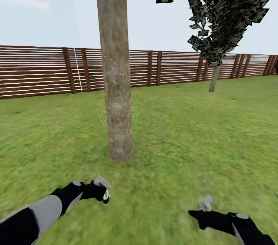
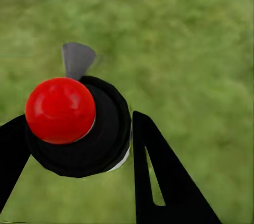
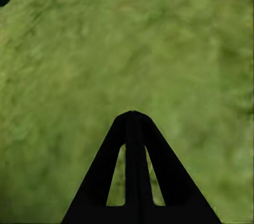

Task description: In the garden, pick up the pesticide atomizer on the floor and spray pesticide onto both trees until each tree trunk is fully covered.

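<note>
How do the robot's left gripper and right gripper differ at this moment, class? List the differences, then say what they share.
1. The left gripper holds the spray bottle between its fingers; the right gripper holds nothing.
2. The left gripper's fingers are spread around the bottle; the right gripper's fingers are pressed together.
3. In the head view the left gripper is nearer the tree trunk than the right gripper.

Both have black fingers and hang over grass.

The near tree trunk [image 1: 114, 63] runs off the top of the head view, so its crown is mostly cut off. The pesticide atomizer [image 2: 79, 123] sits between the left claw [image 2: 79, 150] fingers, its label hidden. The grass [image 1: 185, 133] beside that trunk is blurry. The far tree [image 1: 227, 9] has a thin grey trunk.
</note>
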You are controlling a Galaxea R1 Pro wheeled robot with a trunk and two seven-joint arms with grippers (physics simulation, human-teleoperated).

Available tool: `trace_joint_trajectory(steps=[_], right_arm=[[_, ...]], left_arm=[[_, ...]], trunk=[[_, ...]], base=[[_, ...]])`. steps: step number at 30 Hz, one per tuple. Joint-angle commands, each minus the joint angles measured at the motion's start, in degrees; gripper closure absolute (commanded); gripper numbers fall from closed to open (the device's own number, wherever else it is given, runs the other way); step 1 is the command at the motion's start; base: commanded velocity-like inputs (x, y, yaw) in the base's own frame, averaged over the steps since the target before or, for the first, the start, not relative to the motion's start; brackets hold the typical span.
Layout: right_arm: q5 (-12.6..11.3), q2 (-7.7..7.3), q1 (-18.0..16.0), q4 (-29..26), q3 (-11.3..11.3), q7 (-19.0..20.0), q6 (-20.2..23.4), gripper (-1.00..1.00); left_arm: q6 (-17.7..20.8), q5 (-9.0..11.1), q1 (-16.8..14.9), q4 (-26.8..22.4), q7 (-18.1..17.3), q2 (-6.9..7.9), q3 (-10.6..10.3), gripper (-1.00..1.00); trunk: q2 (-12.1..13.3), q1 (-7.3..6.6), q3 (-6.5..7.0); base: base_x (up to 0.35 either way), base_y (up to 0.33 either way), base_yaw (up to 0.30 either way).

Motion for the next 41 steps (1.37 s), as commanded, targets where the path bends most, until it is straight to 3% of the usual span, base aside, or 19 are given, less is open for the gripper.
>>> trace_joint_trajectory(steps=[1, 2, 4, 7, 9, 11, 12, 13, 19, 22, 27, 29, 31, 32, 34, 36, 41], right_arm=[[-0.11, -2.32, 0.07, 2.02, -3.64, -4.06, -1.14, 1.00], [-0.13, -3.48, 0.07, 3.02, -5.80, -6.98, -1.72, 1.00], [-0.22, -4.37, 0.10, 3.79, -9.61, -13.68, -2.21, 1.00], [-0.24, -4.61, 0.10, 4.03, -19.82, -23.83, -5.63, 1.00], [-0.24, -4.47, 0.11, 4.18, -26.54, -27.03, -13.70, 1.00], [-0.24, -4.12, 0.15, 5.86, -31.22, -31.25, -23.58, 1.00], [-0.24, -4.05, 0.18, 7.66, -32.23, -32.55, -26.96, -1.00], [-0.24, -4.06, 0.20, 9.08, -32.75, -33.22, -28.88, -1.00], [-0.05, -3.95, 0.25, 12.10, -33.22, -33.67, -30.85, -1.00], [0.15, -3.90, 0.30, 18.06, -33.15, -33.65, -30.89, -1.00], [0.20, -3.73, 0.39, 20.34, -32.99, -33.73, -30.75, -1.00], [0.20, -1.84, 0.39, 20.49, -32.96, -33.74, -30.72, -1.00], [0.17, 2.66, 0.39, 20.49, -33.03, -33.74, -30.67, -1.00], [0.14, 5.74, 0.39, 20.54, -33.07, -33.74, -30.65, -1.00], [0.11, 9.06, 0.39, 20.53, -33.10, -33.74, -30.60, -1.00], [0.11, 9.86, 0.39, 20.47, -33.11, -33.74, -30.56, -1.00], [0.11, 10.20, 0.39, 20.45, -33.06, -33.75, -30.55, -1.00]], left_arm=[[-2.04, 4.28, 1.23, 0.01, 2.57, 0.70, 0.51, 1.00], [-4.01, 7.71, 2.54, 0.05, 5.30, 1.06, 0.70, 1.00], [-6.87, 13.59, 5.46, 0.08, 11.32, 1.34, 0.85, 1.00], [-12.09, 22.00, 10.09, 0.09, 17.21, 1.37, 0.90, 1.00], [-15.13, 27.83, 12.74, 0.36, 21.35, 1.32, 0.90, 1.00], [-17.10, 32.84, 14.41, 1.66, 24.10, 0.95, 0.86, 1.00], [-17.66, 34.67, 14.94, 2.41, 24.74, 0.54, 0.84, 1.00], [-18.03, 35.66, 15.31, 3.31, 25.10, 0.25, 0.87, 1.00], [-18.50, 36.68, 16.85, 4.24, 25.44, -0.86, 0.88, 1.00], [-18.40, 36.81, 17.38, 4.30, 25.71, -1.37, 0.87, 1.00], [-18.34, 39.09, 18.60, 4.26, 30.44, -2.28, 0.90, 1.00], [-18.34, 39.28, 18.88, 4.24, 30.78, -2.47, 0.89, 1.00], [-18.34, 39.34, 19.01, 4.23, 30.92, -2.60, 0.89, 1.00], [-18.34, 39.39, 19.05, 4.22, 30.97, -2.69, 0.90, 1.00], [-18.37, 39.37, 19.08, 4.22, 31.01, -2.81, 0.90, 1.00], [-18.39, 39.35, 19.07, 4.22, 31.02, -2.95, 0.90, 1.00], [-18.42, 39.38, 19.09, 4.22, 30.97, -2.99, 0.83, 1.00]], trunk=[[0.00, 0.00, 0.01], [0.00, 0.00, 0.01], [0.00, 0.00, 0.01], [0.00, 0.00, 0.01], [0.00, 0.00, 0.01], [0.00, 0.00, 0.01], [0.00, 0.00, 0.01], [0.00, 0.00, 0.01], [0.00, 0.00, 0.01], [0.00, 0.00, 0.01], [0.00, 0.00, 0.01], [0.00, 0.00, 0.01], [0.00, 0.00, 0.01], [0.00, 0.00, 0.01], [0.00, 0.00, 0.01], [0.00, 0.00, 0.01], [0.00, 0.00, 0.01]], base=[[0.000, 0.000, 0.000], [0.000, 0.000, 0.000], [0.000, 0.000, 0.000], [0.000, 0.000, 0.000], [0.000, 0.000, 0.000], [0.000, 0.000, 0.000], [0.000, 0.000, 0.000], [0.000, 0.000, 0.000], [0.000, 0.000, 0.000], [0.000, 0.000, 0.000], [0.000, 0.000, 0.000], [0.000, 0.000, 0.000], [0.000, 0.000, 0.000], [0.000, 0.000, 0.000], [0.000, 0.000, 0.000], [0.000, 0.000, 0.000], [0.000, 0.000, 0.000]])
